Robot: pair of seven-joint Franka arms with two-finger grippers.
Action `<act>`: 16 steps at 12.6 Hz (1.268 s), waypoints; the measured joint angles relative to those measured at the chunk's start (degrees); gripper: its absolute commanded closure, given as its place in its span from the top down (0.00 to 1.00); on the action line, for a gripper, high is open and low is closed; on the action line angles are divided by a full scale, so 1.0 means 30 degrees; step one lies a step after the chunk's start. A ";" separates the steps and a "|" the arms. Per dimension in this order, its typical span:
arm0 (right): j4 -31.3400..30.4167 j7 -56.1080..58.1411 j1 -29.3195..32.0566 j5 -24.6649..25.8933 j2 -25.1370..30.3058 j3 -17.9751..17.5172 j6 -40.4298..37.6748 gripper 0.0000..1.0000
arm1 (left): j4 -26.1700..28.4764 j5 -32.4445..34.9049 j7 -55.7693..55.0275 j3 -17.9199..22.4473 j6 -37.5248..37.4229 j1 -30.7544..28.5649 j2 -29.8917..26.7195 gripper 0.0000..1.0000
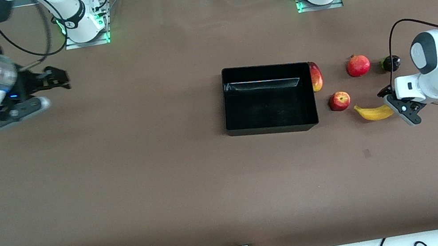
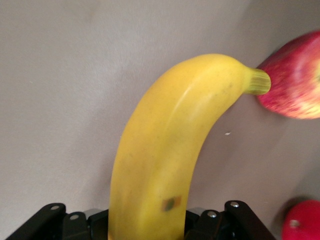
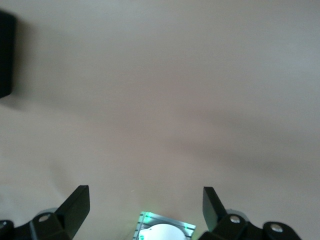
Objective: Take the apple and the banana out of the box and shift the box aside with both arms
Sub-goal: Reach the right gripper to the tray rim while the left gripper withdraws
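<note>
The yellow banana (image 1: 374, 112) is held just above the table beside the small red apple (image 1: 339, 101), nearer the front camera than the other fruit. My left gripper (image 1: 398, 105) is down at the banana's end toward the left arm's end of the table. In the left wrist view the banana (image 2: 165, 150) fills the space between the jaws of the left gripper (image 2: 148, 225), which press its sides, and the apple (image 2: 295, 82) sits at its stem tip. The black box (image 1: 268, 98) is open and empty. My right gripper (image 1: 54, 82) hangs open and empty over the table at the right arm's end; it shows in its wrist view (image 3: 145, 200).
A red-yellow fruit (image 1: 315, 76) lies against the box wall. A round red fruit (image 1: 358, 65) and a small dark fruit (image 1: 390, 63) lie farther from the front camera than the banana. Another red fruit (image 2: 302, 222) shows in the left wrist view.
</note>
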State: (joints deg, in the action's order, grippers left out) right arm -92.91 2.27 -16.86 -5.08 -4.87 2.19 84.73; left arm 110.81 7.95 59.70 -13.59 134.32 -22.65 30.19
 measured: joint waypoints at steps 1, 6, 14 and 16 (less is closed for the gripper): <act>0.0002 -0.0801 -0.0676 -0.0526 -0.0333 -0.0005 0.0007 1.00 | -0.0077 0.0355 0.0214 0.0052 0.0444 -0.0019 0.0463 0.00; 0.0169 -0.6310 -0.3843 -0.1809 -0.2630 -0.0047 0.2676 1.00 | -0.0256 0.1066 0.0806 0.0305 0.1275 -0.0020 0.1445 0.99; 0.1032 -1.7250 -0.9230 -0.1841 -0.8882 -0.0053 1.3753 1.00 | 0.0539 0.1067 -0.2818 0.0486 0.1309 -0.0023 -0.0148 1.00; 0.1245 -1.8359 -0.9710 -0.1840 -0.9247 -0.0048 1.4217 1.00 | 0.1396 0.1068 -0.3860 0.0463 0.1118 -0.0005 -0.2367 1.00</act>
State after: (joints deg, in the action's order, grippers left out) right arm -89.18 -52.80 -45.99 -10.60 -32.61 2.04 127.38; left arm 115.00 11.15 48.12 -12.21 137.68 -22.66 23.09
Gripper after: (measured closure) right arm 0.000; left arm 0.000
